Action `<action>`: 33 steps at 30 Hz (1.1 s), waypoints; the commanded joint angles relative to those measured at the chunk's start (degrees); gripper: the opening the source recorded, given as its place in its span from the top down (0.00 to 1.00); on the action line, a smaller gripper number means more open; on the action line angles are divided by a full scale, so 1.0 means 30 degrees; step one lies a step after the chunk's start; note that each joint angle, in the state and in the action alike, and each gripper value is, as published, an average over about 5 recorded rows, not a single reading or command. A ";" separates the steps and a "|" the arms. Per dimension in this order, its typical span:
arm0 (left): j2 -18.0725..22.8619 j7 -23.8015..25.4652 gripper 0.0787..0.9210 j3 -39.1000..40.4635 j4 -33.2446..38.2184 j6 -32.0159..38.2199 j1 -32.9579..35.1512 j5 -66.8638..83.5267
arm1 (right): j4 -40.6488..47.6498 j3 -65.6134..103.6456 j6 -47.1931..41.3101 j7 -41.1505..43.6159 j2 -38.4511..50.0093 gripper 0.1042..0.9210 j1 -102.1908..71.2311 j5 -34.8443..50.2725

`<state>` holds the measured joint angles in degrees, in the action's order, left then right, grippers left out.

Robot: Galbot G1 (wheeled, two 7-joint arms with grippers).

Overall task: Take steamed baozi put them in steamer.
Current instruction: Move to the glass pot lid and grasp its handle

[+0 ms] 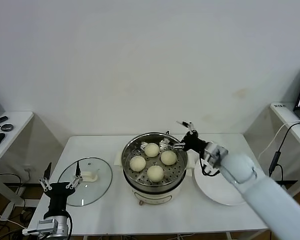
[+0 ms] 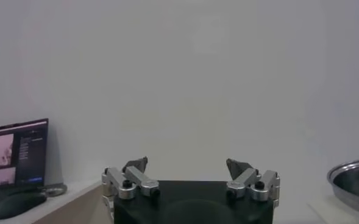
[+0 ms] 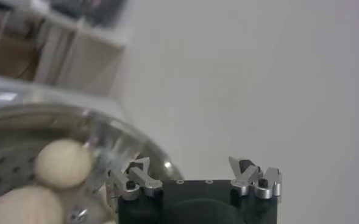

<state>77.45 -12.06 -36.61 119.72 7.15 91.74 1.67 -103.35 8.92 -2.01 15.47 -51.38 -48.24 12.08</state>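
The steamer (image 1: 135, 155), a shiny steel pot on a cream-white base, stands mid-table with its perforated tray holding several cream-white baozi (image 1: 155, 172). My right gripper (image 1: 180, 134) is open and empty, just above the steamer's right rim. In the right wrist view two baozi (image 3: 62, 162) lie in the steamer (image 3: 136, 146) beside the open gripper (image 3: 191, 167). My left gripper (image 1: 61, 176) is open and empty, parked at the table's front left, near the glass lid. In the left wrist view the left gripper (image 2: 186, 165) faces the wall, with the steamer's rim (image 2: 350, 176) at the edge.
A round glass lid with a white handle (image 1: 86, 181) lies left of the steamer. A flat white plate (image 1: 217, 187) lies right of it, partly under my right arm. Side desks stand at both sides; a monitor (image 2: 14, 152) and mouse show in the left wrist view.
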 commanded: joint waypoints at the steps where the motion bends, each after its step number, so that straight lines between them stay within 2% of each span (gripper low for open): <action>1: -0.0065 -0.0531 0.12 0.0508 -0.0729 0.0038 -0.0037 -0.4055 | -0.1809 1.3308 0.6623 0.0449 -0.7585 0.12 -1.1757 -0.3782; 7: -0.0762 -0.1777 0.12 -0.0169 -0.3186 -0.0041 -0.0407 -1.0756 | -0.2894 1.6191 0.5955 0.0214 -1.0142 0.12 -1.4524 -0.1530; 13: -0.3972 -0.1224 0.12 -0.0926 -0.6329 -0.0279 -0.0338 -1.8595 | -0.4272 1.8774 0.4017 -0.0460 -1.0545 0.12 -1.6432 0.0697; 18: -0.5627 -0.0230 0.12 -0.0014 -0.8264 -0.0156 -0.1333 -2.2397 | -0.4633 1.9628 0.3577 -0.0726 -1.1014 0.12 -1.6758 0.0932; 22: -0.6088 0.0301 0.12 0.0944 -0.9434 0.0074 -0.2645 -2.3690 | -0.4358 1.9575 0.3651 -0.0830 -1.1366 0.12 -1.6810 0.0633; 33: -0.6448 0.0483 0.12 0.2487 -1.2655 0.0167 -0.6597 -2.4586 | -0.4728 1.8993 0.3603 -0.0736 -1.1718 0.12 -1.7142 0.0503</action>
<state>61.31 -11.64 -32.53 92.10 7.54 81.52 -63.06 -116.29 62.66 8.97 13.37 -84.18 -96.43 12.61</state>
